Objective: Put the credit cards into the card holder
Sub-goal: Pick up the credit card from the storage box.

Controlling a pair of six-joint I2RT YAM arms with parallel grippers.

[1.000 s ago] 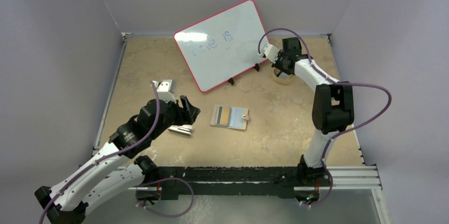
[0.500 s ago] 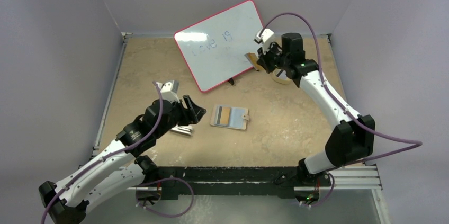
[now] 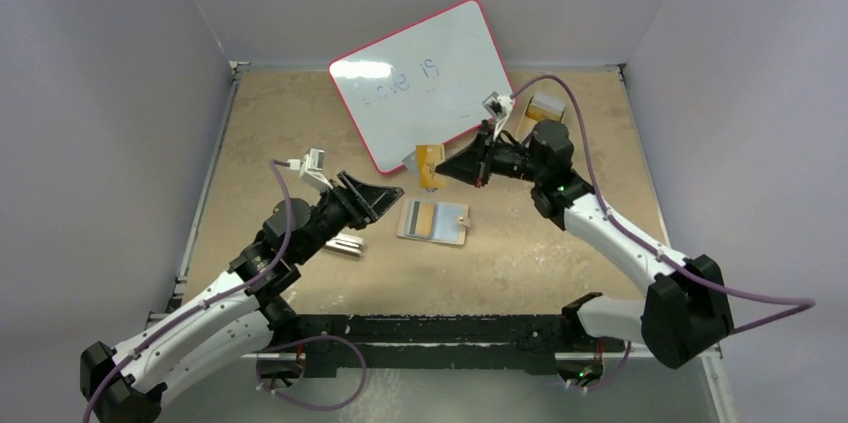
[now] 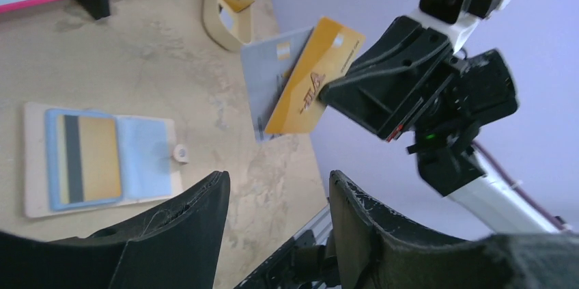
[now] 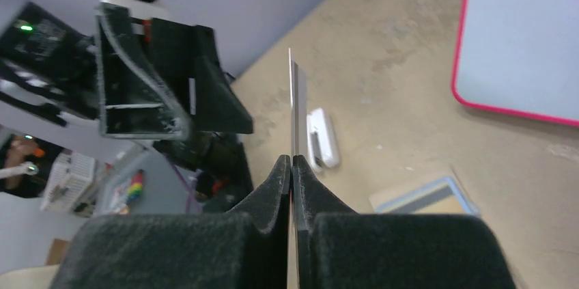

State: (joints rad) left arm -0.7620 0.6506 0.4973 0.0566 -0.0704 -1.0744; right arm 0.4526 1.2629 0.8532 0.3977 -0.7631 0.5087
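Lavender walls (image 3: pixel 100 93) — mottled tan tabletop (image 3: pixel 280 133)

Both arms wear white shells with black joints. The left arm (image 3: pixel 200 308) has small dark screw holes dotted along its link, and the right arm (image 3: pixel 620 238) has a bulky black elbow. A purple cable (image 3: pixel 289 213) trails along each. The left hand (image 3: pixel 378 195) and right hand (image 3: pixel 445 169) have black wedge fingers with foam-textured pads (image 5: pixel 171 248) (a green light glows at three o'clock in the left wrist view).
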